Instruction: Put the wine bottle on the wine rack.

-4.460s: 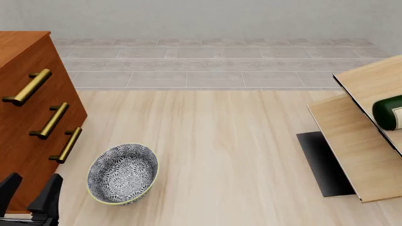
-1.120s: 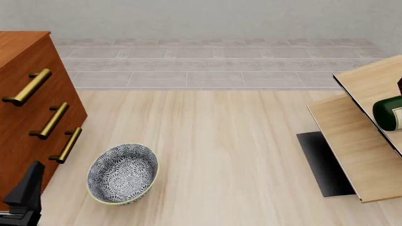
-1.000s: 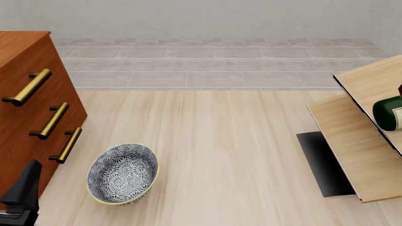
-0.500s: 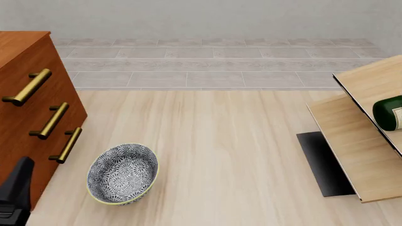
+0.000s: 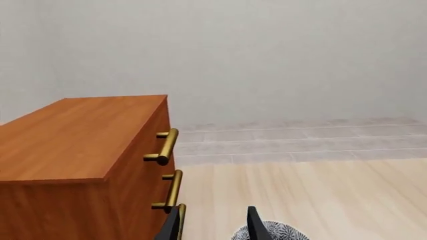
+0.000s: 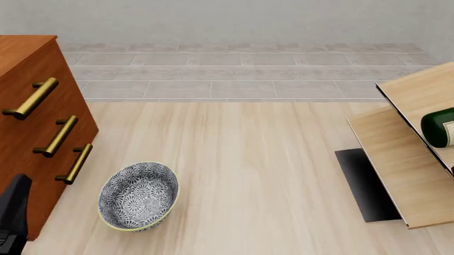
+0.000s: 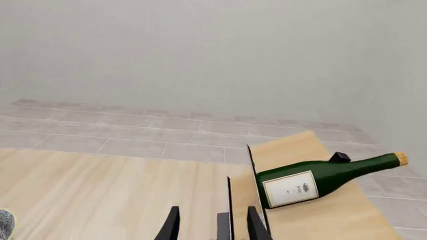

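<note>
lying on its side across the slanted pale-wood panels of the wine rack (image 7: 313, 212), the wine bottle (image 7: 320, 179) looks already delivered, so the task seems essentially finished. the tilt of the panels probably explains the pose: the bottle's body rests on a slanted board, with the edge of an upright panel close by its label end, which likely keeps it from rolling down. its long axis runs along the rack's panel, the tan cork pointing away toward the far outer end of the rack and the flat base, with the pale label low on the body, facing the table's middle. in the front view only the base end of the wine bottle (image 6: 439, 127) shows at the right edge, above the rack's dark base plate.

the right claw (image 7: 212, 224) hangs back from the rack, its fingers apart and nothing between them, well clear of the glass. the left claw (image 5: 213, 225) sits low by the reddish drawer cabinet (image 5: 80, 165) with its brass handles, fingers likewise apart and empty; the patterned bowl (image 6: 138, 196) rests on the table (image 6: 248, 159) just beside the cabinet, untouched.
</note>
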{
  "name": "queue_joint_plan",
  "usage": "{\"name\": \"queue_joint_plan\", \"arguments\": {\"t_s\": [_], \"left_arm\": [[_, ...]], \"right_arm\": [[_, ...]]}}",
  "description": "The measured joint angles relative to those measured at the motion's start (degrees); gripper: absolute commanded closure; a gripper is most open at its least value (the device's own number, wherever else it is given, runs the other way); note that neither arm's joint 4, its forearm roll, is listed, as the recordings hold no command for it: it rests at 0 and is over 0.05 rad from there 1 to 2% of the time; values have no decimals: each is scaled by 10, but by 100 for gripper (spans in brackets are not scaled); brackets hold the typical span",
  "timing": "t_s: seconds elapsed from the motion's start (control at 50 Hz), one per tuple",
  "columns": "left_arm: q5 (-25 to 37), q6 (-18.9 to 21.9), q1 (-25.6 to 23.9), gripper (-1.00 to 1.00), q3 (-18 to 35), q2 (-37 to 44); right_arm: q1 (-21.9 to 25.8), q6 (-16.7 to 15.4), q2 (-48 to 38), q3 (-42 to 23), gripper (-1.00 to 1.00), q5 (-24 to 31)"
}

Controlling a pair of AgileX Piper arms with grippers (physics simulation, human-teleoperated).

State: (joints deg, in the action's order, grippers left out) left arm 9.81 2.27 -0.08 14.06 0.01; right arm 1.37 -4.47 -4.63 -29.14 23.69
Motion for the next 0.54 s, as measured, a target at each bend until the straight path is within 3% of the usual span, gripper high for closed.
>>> {"name": "queue_joint_plan", "arguments": {"t_s": [0.54], "left_arm": [[46, 2, 7, -100, 48, 0]], "right_arm": [[18, -13, 31, -2, -100, 41]]}}
